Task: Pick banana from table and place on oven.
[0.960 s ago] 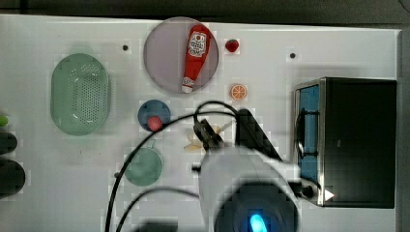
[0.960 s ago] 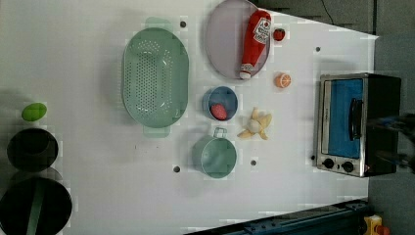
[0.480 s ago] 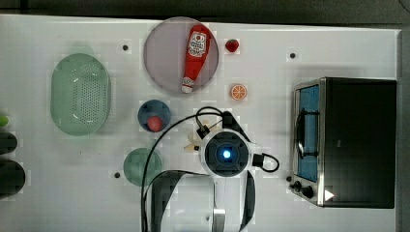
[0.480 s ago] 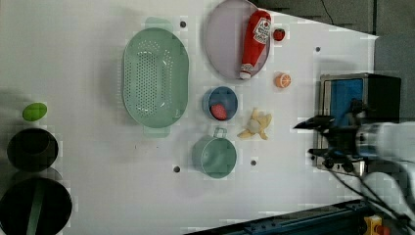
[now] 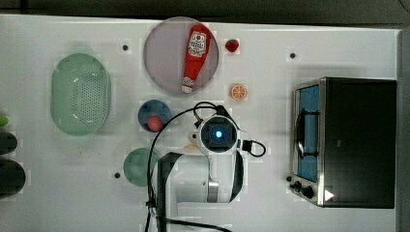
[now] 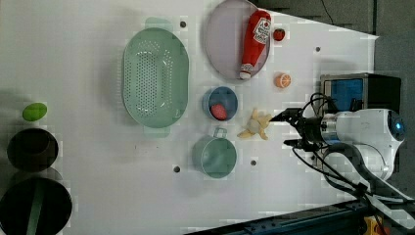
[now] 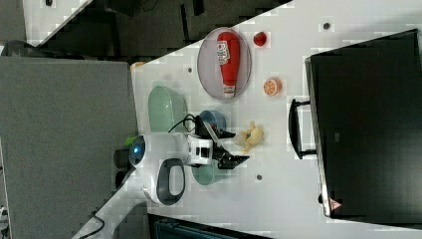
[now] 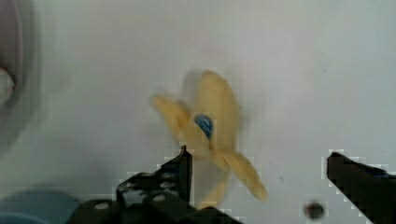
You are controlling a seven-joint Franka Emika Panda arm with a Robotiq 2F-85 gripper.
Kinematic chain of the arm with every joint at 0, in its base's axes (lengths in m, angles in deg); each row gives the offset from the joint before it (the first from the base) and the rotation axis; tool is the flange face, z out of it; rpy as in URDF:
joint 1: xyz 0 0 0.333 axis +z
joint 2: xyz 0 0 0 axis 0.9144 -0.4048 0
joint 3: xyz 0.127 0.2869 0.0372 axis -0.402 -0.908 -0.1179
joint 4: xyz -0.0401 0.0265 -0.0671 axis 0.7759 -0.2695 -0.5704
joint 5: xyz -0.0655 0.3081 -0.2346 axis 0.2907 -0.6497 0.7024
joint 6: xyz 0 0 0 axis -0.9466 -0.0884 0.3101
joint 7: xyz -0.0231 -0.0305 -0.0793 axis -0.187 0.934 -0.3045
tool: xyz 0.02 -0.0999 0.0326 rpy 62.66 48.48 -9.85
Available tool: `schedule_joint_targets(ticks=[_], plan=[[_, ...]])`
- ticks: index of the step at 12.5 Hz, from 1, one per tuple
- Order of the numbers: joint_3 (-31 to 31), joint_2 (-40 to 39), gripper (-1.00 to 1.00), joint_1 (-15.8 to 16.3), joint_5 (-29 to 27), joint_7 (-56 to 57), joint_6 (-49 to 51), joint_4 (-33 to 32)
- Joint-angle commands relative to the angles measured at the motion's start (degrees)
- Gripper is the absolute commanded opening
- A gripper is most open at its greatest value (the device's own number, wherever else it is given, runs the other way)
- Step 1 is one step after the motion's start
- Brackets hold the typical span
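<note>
Banana lying flat on the white table, centre-right of the left view, peel flaps splayed; seen also in the right view at centre frame and in the wrist view, blurred, with a small blue sticker. In the top view, reduced to a pale sliver at the left edge of the arm's round wrist housing, near centre frame.

Tool just right of the banana in the left view, fingers spread wide, one dark fingertip above and one below, nothing held. In the right view, same wide spread, tips just left of the banana, apart from it. In the wrist view, fingers at the lower edge, banana lying partly between them, no contact visible.

Oven at the right edge of the top view, black top bare, glass door and handle facing frame left; open strip of table between door and arm. Oven also at upper right of the left view, partly behind the arm.

Crowded side left of the banana in the left view: blue bowl with a red item just above-left, teal cup just below-left, green colander further left. Grey plate with ketchup bottle at the upper edge; orange slice and small red fruit upper right. Broad bare table along the lower centre of the left view.
</note>
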State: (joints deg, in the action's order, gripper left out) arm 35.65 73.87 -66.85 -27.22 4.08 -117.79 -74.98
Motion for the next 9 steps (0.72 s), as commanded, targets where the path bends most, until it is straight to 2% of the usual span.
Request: schedule_joint_targets(ticks=[1, 6, 7, 9], plan=[[-1.48, -1.91, 1.00, 0.33, 0.02, -1.20, -5.35, -0.98], [-1.76, -9.46, 1.00, 0.34, 0.02, -1.28, -13.01, -0.86], [-1.95, -10.15, 0.93, 0.35, 0.02, -1.28, -14.06, -0.85], [-2.03, -10.40, 0.43, 0.31, 0.02, -1.32, -14.50, -0.77]])
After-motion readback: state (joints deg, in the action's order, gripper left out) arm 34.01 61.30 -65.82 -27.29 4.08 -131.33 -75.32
